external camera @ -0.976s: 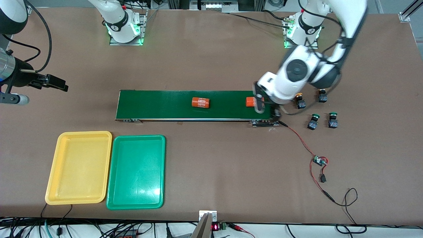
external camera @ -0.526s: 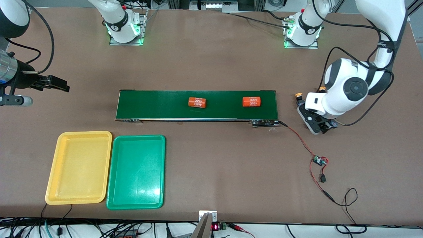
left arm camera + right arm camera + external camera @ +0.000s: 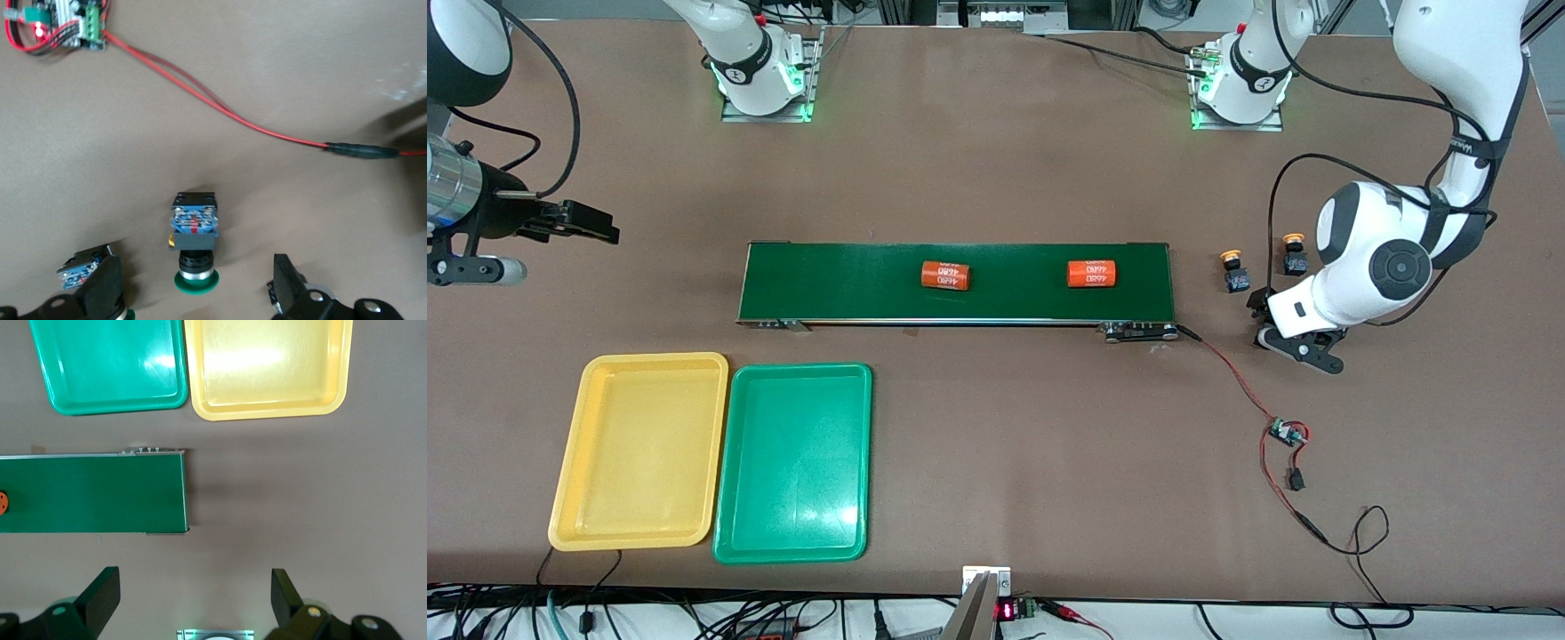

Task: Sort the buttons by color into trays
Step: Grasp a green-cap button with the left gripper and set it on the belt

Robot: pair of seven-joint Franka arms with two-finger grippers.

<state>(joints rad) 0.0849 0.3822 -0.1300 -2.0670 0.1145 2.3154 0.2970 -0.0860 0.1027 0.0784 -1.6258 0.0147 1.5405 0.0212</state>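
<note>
Pretty plain setup here: one big table (image 3: pixel 996 178) with a matte reddish-brown top that fills almost the whole front view. Lighting is even and soft from overhead, just faint shadows on the surface. Two metal mounting plates (image 3: pixel 765 111) sit along the far edge, each with a green glow around it. Past that edge there's a strip of metal framing and some dark cables. An aluminium bracket (image 3: pixel 1519 40) shows at one far corner. Along the near edge a tangle of black cables (image 3: pixel 694 613) hangs off the table, plus a little display with red digits (image 3: pixel 1006 611) and a grey metal clamp (image 3: pixel 985 582).
</note>
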